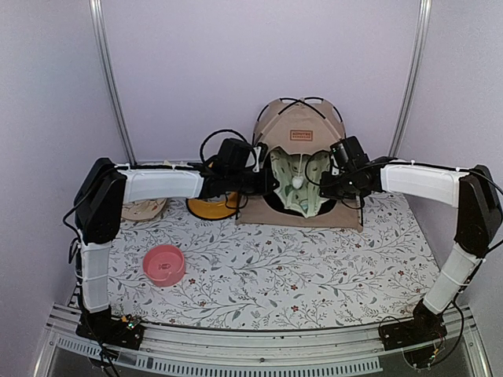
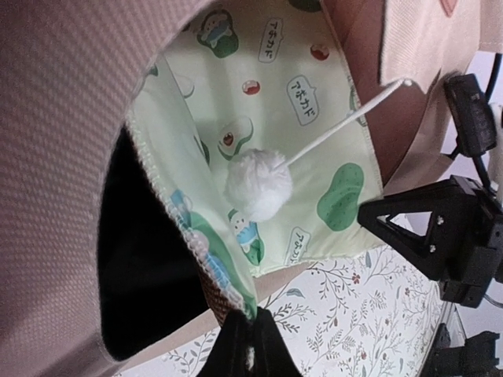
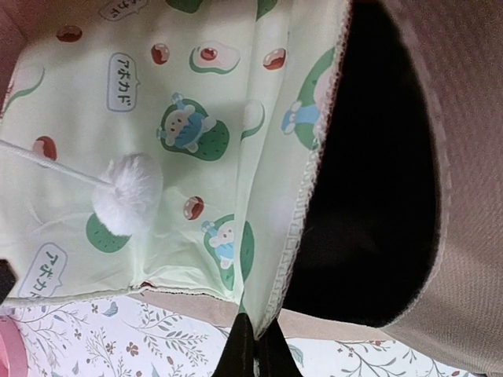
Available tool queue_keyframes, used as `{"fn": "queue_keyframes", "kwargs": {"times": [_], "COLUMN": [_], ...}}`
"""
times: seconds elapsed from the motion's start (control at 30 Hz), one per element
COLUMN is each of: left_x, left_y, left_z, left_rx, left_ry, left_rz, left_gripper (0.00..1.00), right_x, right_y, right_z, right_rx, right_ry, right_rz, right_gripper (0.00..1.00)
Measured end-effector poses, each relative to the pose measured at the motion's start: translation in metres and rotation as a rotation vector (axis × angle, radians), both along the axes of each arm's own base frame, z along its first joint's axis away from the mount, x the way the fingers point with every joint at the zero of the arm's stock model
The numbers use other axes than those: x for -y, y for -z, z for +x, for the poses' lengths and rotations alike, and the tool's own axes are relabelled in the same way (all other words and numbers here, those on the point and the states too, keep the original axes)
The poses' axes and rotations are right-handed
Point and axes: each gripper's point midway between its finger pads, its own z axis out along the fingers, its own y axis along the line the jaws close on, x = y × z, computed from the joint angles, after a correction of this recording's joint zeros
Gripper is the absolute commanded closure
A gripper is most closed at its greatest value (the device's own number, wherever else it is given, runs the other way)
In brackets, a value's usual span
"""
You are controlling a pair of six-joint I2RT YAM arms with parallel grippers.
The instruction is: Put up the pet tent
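Observation:
The tan pet tent (image 1: 299,126) stands upright at the back middle of the table, its black poles crossing on top. A pale green mat with green prints (image 1: 299,179) hangs in its round opening. My left gripper (image 1: 269,182) is shut on the mat's left edge, and my right gripper (image 1: 325,187) is shut on its right edge. The left wrist view has the left gripper (image 2: 250,345) pinching the mat's (image 2: 259,86) stitched hem, with a white pompom (image 2: 259,182) on a string in front of it. The right wrist view has the right gripper (image 3: 255,345) pinching a fold of the mat (image 3: 157,78).
A pink bowl (image 1: 164,264) sits at the front left of the floral cloth (image 1: 314,275). A yellow feeder (image 1: 211,208) lies under my left arm, with a beige piece (image 1: 144,209) further left. Metal posts (image 1: 110,78) flank the back wall.

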Motion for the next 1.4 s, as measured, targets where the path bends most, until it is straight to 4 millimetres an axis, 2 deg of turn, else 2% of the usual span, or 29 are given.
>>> {"fn": "queue_keyframes", "kwargs": {"times": [0.23, 0.4, 0.5, 0.73, 1.07, 1.13, 1.2, 1.4], "left_x": [-0.001, 0.004, 0.002, 0.001, 0.009, 0.009, 0.008, 0.001], "left_y": [-0.001, 0.0, 0.011, 0.026, 0.046, 0.049, 0.052, 0.052], "left_z": [0.004, 0.012, 0.014, 0.019, 0.031, 0.032, 0.032, 0.024], "left_rx": [-0.005, 0.003, 0.0, -0.005, -0.012, -0.012, -0.016, -0.022], "left_ry": [-0.013, -0.018, -0.027, -0.033, -0.025, -0.023, -0.021, -0.015], "left_rz": [0.014, 0.022, 0.046, 0.092, 0.136, 0.143, 0.152, 0.162], "left_gripper": [0.94, 0.95, 0.95, 0.94, 0.83, 0.78, 0.72, 0.44], "right_x": [-0.012, -0.014, -0.014, -0.009, -0.01, -0.006, -0.002, 0.011], "right_y": [-0.021, -0.023, -0.016, 0.022, 0.045, 0.05, 0.053, 0.054], "right_z": [-0.002, 0.001, 0.005, 0.018, 0.024, 0.021, 0.019, 0.009], "right_rx": [0.051, 0.065, 0.06, 0.007, -0.027, -0.043, -0.049, -0.074], "right_ry": [-0.045, -0.048, -0.043, -0.021, -0.009, 0.003, 0.014, 0.043], "right_rz": [0.084, 0.099, 0.095, 0.069, 0.056, 0.049, 0.041, 0.005], "right_gripper": [0.99, 1.0, 1.0, 1.0, 1.0, 0.94, 0.84, 0.51]}}
